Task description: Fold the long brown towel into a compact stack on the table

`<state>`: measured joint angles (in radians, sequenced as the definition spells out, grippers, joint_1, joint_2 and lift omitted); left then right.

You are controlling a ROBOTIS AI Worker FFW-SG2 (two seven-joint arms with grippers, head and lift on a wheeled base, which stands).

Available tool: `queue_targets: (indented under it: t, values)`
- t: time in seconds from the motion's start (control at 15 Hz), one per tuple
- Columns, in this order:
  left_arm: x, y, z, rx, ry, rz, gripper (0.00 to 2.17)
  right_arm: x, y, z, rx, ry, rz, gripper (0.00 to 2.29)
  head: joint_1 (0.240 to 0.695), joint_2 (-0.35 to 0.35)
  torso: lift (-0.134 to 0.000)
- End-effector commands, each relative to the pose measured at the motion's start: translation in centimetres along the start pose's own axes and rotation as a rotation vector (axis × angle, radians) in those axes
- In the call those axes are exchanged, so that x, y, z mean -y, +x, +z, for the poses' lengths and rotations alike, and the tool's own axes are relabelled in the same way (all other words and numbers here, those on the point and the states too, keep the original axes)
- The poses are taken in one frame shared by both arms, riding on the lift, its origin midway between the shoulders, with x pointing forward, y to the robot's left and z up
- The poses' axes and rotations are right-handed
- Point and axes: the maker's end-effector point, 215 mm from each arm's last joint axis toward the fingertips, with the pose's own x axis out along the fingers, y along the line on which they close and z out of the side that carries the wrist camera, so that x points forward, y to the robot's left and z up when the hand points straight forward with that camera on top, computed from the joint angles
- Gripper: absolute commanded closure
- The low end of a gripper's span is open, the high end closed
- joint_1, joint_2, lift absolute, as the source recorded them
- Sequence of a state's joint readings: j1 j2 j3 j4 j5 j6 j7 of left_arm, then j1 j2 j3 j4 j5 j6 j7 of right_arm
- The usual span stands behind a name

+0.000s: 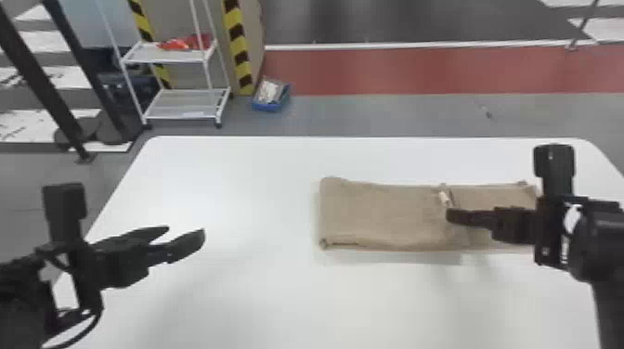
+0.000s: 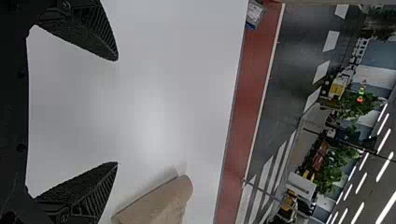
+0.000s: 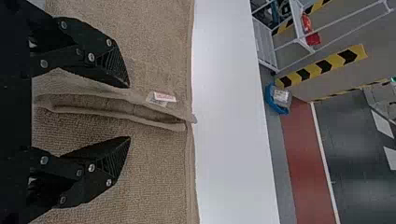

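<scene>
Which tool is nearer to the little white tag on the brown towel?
The right. The right tool, open, is over the towel, close beside the tag; the left tool, also open, is well off to the towel's left.

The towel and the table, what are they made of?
The towel looks like cloth, probably cotton terry, with a dull finish: the right wrist view shows its fine, nubbly surface. The table could be plastic or coated wood: its white top looks smooth, with soft glows of light hinting at a slight sheen.
</scene>
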<state>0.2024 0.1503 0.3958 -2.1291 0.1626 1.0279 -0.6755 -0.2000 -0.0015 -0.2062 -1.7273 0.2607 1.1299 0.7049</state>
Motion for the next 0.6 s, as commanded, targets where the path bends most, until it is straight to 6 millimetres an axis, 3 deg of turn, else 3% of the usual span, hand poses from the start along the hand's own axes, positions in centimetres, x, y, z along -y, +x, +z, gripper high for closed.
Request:
queue_targets:
  t: [0.0, 0.13, 0.53]
  values:
    - [0.03, 0.00, -0.06, -0.002, -0.001, -0.001, 0.09, -0.02, 0.50, -0.32, -0.015, -0.002, -0.003, 0.59, 0.695, 0.068, -0.124]
    - [-0.12, -0.10, -0.20, -0.003, -0.003, 0.002, 0.09, -0.13, 0.51, -0.21, -0.014, -0.004, -0.001, 0.77, 0.695, 0.068, -0.124]
    - [0.00, -0.10, -0.22, -0.003, 0.000, -0.003, 0.09, -0.42, 0.43, -0.05, -0.013, -0.007, 0.004, 0.79, 0.695, 0.074, -0.124]
